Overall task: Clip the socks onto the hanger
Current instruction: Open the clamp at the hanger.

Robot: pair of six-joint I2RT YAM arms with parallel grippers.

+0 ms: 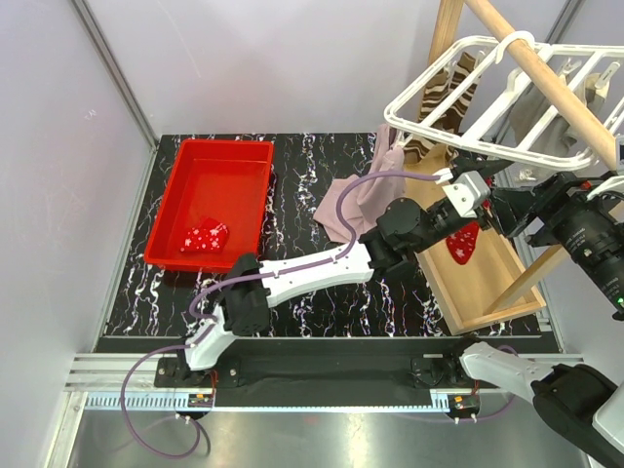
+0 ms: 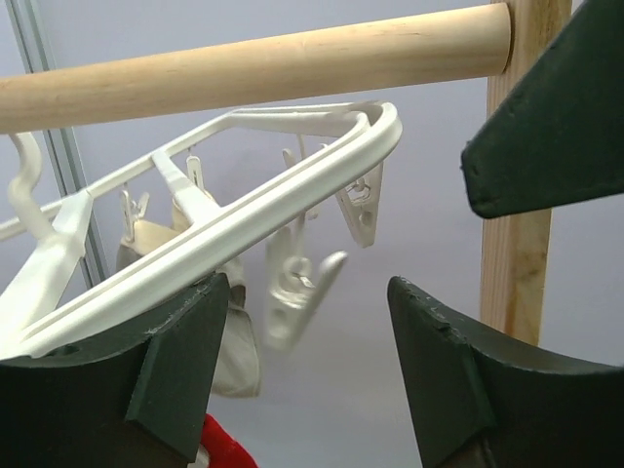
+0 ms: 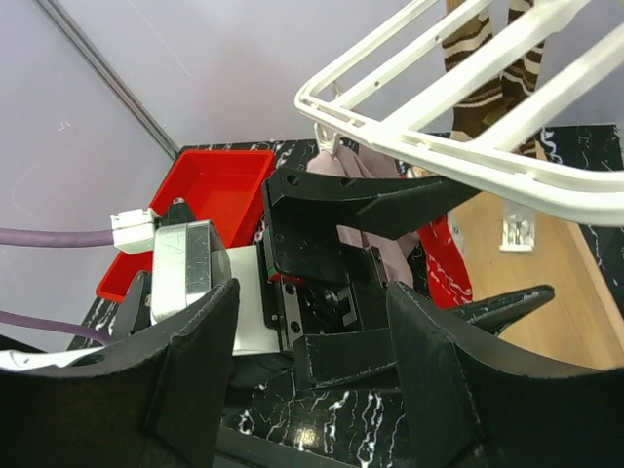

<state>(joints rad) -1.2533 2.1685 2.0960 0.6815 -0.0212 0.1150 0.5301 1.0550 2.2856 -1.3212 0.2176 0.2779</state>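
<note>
The white hanger (image 1: pixel 468 97) hangs by its hook from the wooden pole (image 1: pixel 546 73). A brown-and-cream striped sock (image 1: pixel 444 107) and a mauve-pink sock (image 1: pixel 375 190) hang at its far side. My left gripper (image 1: pixel 505 207) is open under the hanger's near edge. In the left wrist view (image 2: pixel 304 292) a white clip (image 2: pixel 297 292) dangles between its fingers, untouched, with a beige-grey sock (image 2: pixel 234 356) behind. A red sock (image 1: pixel 463 244) hangs just below the left gripper; what holds it is hidden. My right gripper (image 1: pixel 531 222) is open and empty, facing the left gripper (image 3: pixel 331 253).
A red plastic tub (image 1: pixel 210 175) at the back left holds another red speckled sock (image 1: pixel 205 237). The wooden frame's base board (image 1: pixel 487 288) and upright (image 2: pixel 522 263) stand at the right. Purple cables (image 1: pixel 341 210) loop over the black marbled mat.
</note>
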